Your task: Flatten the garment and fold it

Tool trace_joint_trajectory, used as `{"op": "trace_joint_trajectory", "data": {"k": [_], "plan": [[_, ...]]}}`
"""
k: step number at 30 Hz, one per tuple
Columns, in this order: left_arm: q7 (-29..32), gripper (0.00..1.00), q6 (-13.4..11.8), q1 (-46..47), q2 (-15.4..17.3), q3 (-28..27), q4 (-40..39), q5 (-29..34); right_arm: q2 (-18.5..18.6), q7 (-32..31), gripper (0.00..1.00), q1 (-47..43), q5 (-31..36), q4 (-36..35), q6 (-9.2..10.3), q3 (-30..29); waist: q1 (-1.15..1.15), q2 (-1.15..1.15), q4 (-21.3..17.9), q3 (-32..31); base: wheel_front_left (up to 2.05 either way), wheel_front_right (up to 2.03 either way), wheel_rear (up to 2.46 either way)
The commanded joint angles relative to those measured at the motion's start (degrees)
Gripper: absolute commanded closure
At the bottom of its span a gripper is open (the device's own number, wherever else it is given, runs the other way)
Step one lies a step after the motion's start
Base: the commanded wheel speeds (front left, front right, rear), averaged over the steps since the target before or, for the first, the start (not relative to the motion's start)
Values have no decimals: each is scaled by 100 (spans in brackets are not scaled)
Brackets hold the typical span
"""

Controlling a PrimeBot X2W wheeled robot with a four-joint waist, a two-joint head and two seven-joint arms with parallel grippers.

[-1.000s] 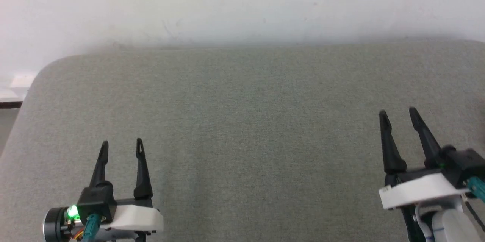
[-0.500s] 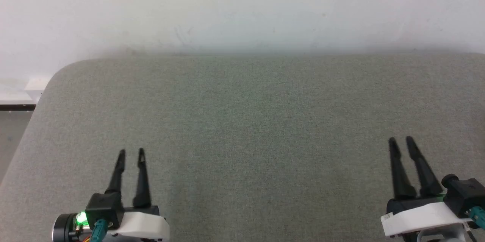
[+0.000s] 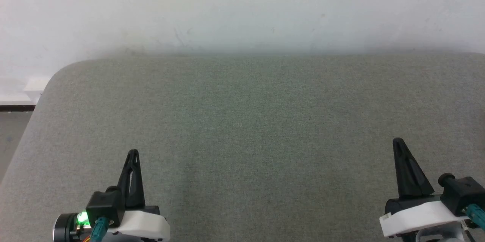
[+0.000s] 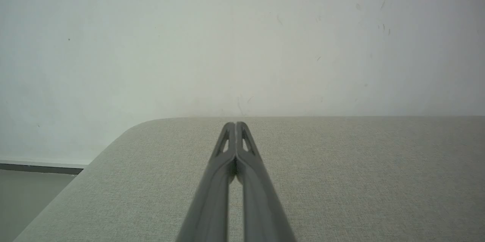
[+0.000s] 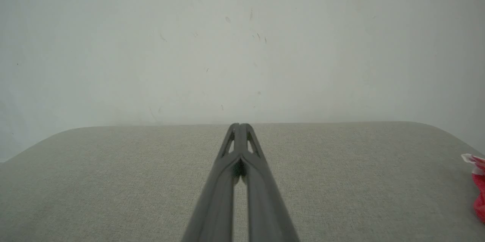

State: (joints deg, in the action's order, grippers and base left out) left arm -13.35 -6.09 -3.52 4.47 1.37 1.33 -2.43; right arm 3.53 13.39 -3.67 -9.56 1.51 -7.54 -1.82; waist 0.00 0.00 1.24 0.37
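Garment (image 5: pixel 480 196) — a bit of red cloth with a white edge — peeks in at the lower right edge of the right wrist view, well apart from both claws. Low in the head view, the left claw (image 3: pixel 132 153) and right claw (image 3: pixel 398 142) are pinched tight, holding nothing. Past them lies the grey surface (image 3: pixel 242 121), then the white wall (image 3: pixel 242 7). That cloth looks soft, light and floppy — best to pinch it by an edge.
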Motion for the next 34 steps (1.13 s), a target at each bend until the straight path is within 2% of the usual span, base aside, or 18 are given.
{"op": "trace_joint_trajectory", "data": {"k": [1,34], "plan": [[42,100,43,39,-15,-12,-12,30,-8,-44,100,41,72,-18,1,4,0,0,-3,-1,0,0,0],[416,100,207,129,-56,-48,-47,92,-24,-419,100,135,328,-56,2,55,0,0,-38,-11,0,0,0]]}}
